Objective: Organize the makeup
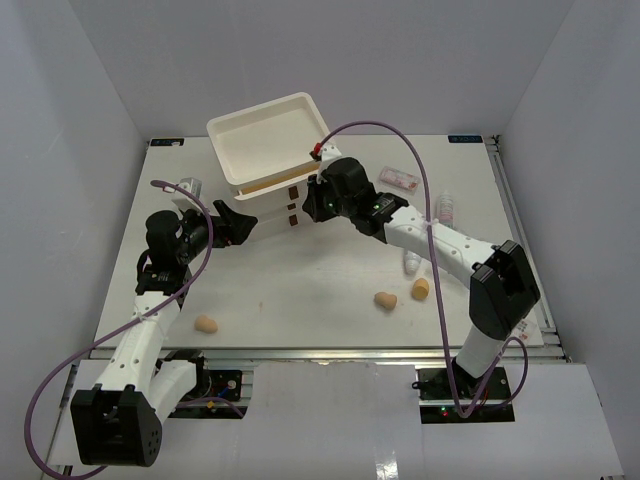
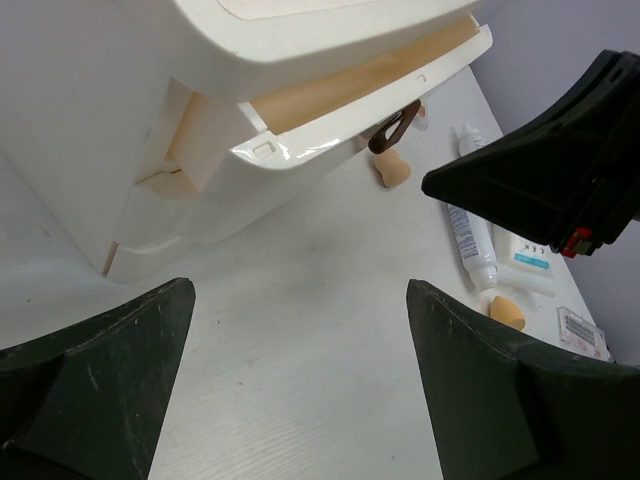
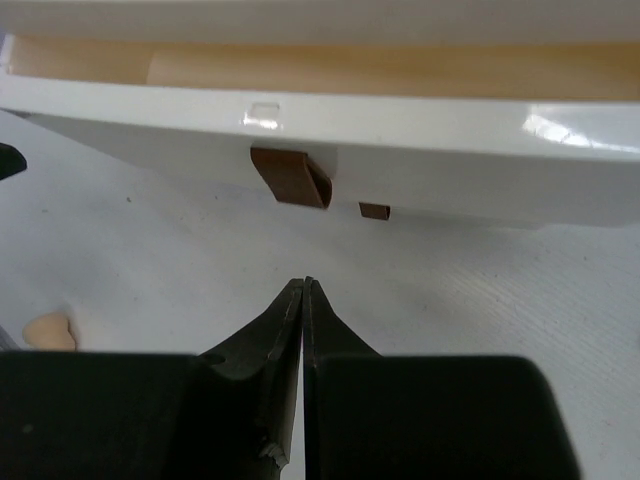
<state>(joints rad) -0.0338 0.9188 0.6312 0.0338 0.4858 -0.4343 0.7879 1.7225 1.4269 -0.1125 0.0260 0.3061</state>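
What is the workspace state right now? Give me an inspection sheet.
Surface: white table carrying a big white three-drawer plastic box, top drawer partly open.
Job's things: three tan egg-shaped sponges, white cylindrical tube, clear sachet and flat pink packet, all loose.
Clutter: small white printed packet at the table's right edge.
Grippers: left gripper open, empty, beside the box; right gripper shut, empty, facing the drawer's brown tab.
Cables: purple cable looping off each arm.
Surroundings: plain white walls; nothing else seen.

Bright, even light falls from overhead in this white booth, and shadows on the desk (image 1: 330, 270) are soft and faint. Small glare spots shine on the glossy drawer front (image 3: 400, 150). Up close, the left arm's dark fingers (image 2: 90, 390) look blurred.
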